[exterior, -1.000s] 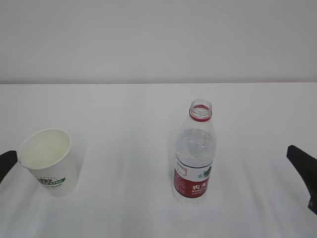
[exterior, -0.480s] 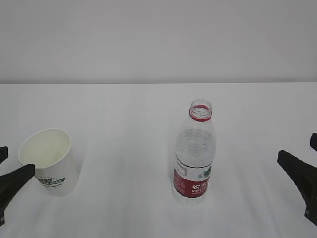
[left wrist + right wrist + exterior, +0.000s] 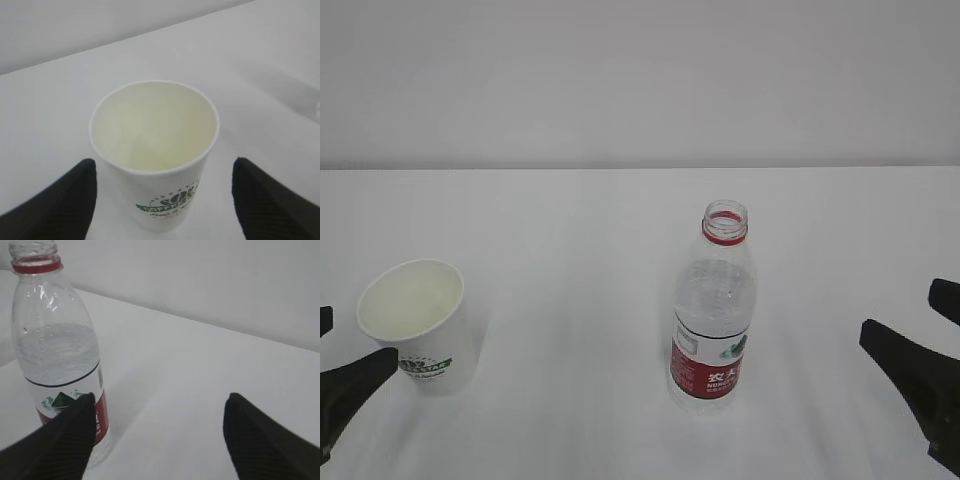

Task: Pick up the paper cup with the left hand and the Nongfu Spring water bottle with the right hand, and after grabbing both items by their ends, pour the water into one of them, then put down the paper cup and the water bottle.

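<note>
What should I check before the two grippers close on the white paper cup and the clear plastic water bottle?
1. White dimpled paper cup upright, mouth up: ok.
2. Left gripper open, cup centred between its fingers: ok.
3. Clear ribbed plastic water bottle upright, cap off: ok.
4. Right gripper open: ok.
5. Bottle between the right gripper's fingers: not ok; it stands well off to the left, outside the fingers.
6. Cup empty of water: cannot tell for sure; it looks dry.
</note>
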{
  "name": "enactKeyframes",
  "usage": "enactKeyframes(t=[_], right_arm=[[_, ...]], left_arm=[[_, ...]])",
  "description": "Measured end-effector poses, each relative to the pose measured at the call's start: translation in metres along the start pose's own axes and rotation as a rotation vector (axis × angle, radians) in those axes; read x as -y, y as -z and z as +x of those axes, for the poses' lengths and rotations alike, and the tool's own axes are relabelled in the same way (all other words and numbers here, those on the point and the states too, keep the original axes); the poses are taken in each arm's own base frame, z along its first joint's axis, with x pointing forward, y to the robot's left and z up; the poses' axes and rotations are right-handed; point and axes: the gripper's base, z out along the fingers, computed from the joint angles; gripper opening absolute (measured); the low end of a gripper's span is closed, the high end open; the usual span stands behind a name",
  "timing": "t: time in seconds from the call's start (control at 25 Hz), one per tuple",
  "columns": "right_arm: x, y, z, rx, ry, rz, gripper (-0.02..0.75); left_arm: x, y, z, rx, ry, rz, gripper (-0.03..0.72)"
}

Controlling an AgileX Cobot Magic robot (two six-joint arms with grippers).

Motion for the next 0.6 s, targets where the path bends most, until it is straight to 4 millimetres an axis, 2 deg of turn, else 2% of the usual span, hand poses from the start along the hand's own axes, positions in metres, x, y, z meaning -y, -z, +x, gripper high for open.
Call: enactKeyframes(t=[0.32, 0.6], right_arm=[[-0.009, 0.001, 0.002, -0.021, 0.072, -0.103, 0.610], [-0.011, 0.001, 0.003, -0.025, 0.082, -0.119, 0.608]], left_arm=[[0.004, 0.000, 0.003, -0.032, 0.000, 0.047, 0.624], [0.005, 0.000, 0.007, -0.081, -0.001, 0.051, 0.615]])
